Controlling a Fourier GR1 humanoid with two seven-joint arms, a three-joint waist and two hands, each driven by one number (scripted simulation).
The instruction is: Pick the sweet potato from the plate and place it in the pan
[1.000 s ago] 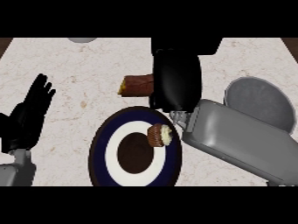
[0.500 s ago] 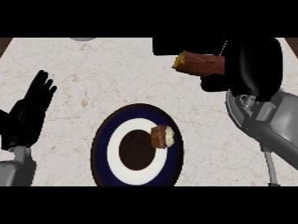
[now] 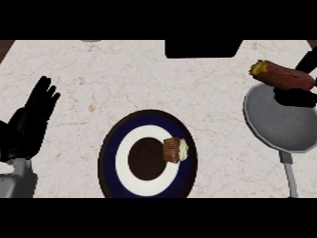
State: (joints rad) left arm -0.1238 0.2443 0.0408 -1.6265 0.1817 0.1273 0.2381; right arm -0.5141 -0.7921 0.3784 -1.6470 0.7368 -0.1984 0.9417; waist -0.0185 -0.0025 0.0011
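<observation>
So the black right hand [image 3: 299, 95] has its fingers wrapped around the reddish-brown sweet potato [image 3: 282, 77], right above the round grey pan's [image 3: 284, 128] far rim. I'd shift toward the pan's middle, lower, then release. Left hand [image 3: 29, 122] rests open.

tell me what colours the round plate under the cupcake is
Round plate: dark navy rim, white ring, dark brown centre; head view.

The light is even and soft on the pale counter [image 3: 154, 79], with no glare and almost no shadows.
</observation>
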